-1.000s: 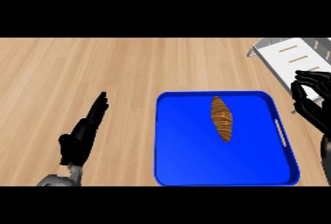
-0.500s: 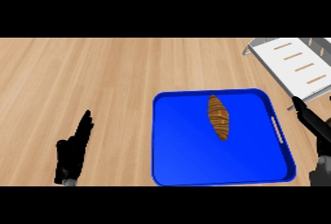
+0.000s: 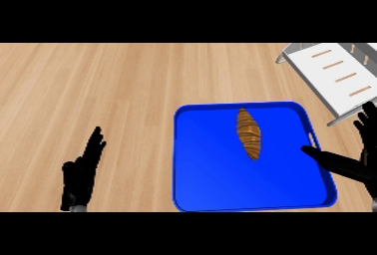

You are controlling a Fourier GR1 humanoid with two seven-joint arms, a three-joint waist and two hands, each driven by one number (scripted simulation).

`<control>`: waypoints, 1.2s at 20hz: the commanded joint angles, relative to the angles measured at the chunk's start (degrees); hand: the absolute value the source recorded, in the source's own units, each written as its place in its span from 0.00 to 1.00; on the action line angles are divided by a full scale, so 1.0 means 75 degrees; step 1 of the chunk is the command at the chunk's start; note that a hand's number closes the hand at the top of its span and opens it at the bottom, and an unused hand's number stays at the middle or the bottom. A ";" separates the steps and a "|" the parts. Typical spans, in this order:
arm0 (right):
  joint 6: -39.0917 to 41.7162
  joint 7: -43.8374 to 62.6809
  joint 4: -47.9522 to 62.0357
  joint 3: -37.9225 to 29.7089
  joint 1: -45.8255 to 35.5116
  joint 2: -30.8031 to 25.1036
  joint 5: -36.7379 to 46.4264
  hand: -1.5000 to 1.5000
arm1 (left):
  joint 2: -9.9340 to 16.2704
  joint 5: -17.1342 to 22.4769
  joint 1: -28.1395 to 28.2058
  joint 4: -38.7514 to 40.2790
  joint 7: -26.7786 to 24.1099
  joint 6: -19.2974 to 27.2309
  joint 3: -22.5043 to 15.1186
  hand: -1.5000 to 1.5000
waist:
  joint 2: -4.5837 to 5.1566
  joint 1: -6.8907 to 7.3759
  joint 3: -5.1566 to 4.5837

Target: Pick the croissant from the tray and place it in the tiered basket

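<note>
Wooden bench fills the view. Croissant lies lengthwise in blue tray, upper middle, untouched. Right hand spread open, thumb over tray's right rim, fingers up at the edge. Basket top right. Left hand rests open, fingers straight together, lower left.

We find no text, label, brand, number or sign to read anywhere here, from the twelve o'clock edge round to six o'clock.
</note>
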 commanded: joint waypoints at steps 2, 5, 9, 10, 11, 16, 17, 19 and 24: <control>0.0716 0.2424 -0.0747 0.1002 -0.0094 -0.1436 0.1038 0.00 | 0.0072 0.0060 0.0055 0.0217 0.0017 -0.0123 0.0084 0.50 | 0.0025 0.0049 -0.0045; 0.0963 0.3780 -0.1022 0.1584 -0.0472 -0.1881 0.1850 0.00 | -0.0177 -0.0080 0.0152 0.0188 -0.0023 0.0010 -0.0148 0.50 | 0.0035 0.0125 -0.0035; 0.1181 0.6171 -0.1761 0.2075 -0.1597 -0.1927 0.2843 0.00 | -0.0015 -0.0072 -0.0061 0.0368 0.0004 -0.0128 0.0030 0.50 | 0.0031 0.0108 -0.0015; 0.1204 0.6420 -0.1474 0.2162 -0.1951 -0.1663 0.3137 0.00 | 0.0112 0.0076 -0.0185 0.0420 -0.0083 -0.0304 0.0250 0.50 | 0.0040 0.0106 -0.0002; 0.1517 0.6760 -0.1490 0.2157 -0.2166 -0.1650 0.3084 0.00 | -0.0054 -0.0042 -0.0014 0.0540 -0.0188 -0.0209 0.0099 0.50 | 0.0039 0.0095 0.0000; 0.1815 0.7566 -0.0614 0.3075 -0.3220 -0.0384 0.4328 0.00 | -0.0153 -0.0177 0.0139 0.0160 0.0031 -0.0033 -0.0007 0.50 | 0.0035 0.0169 0.0006; 0.1721 0.7361 -0.0050 0.3178 -0.3437 -0.0007 0.4561 0.00 | -0.0255 -0.0121 0.0122 0.0245 -0.0205 -0.0084 0.0006 0.50 | 0.0047 0.0180 0.0008; 0.2189 0.7520 0.0011 0.3221 -0.3272 -0.0096 0.4559 0.00 | -0.0332 -0.0222 0.0041 0.0363 -0.0033 0.0029 -0.0039 0.50 | 0.0040 0.0102 0.0007; 0.3100 0.7728 0.0608 0.3291 -0.3453 0.0043 0.4335 0.00 | -0.0288 -0.0142 0.0206 0.0270 -0.0176 -0.0166 -0.0027 0.50 | 0.0031 0.0085 0.0006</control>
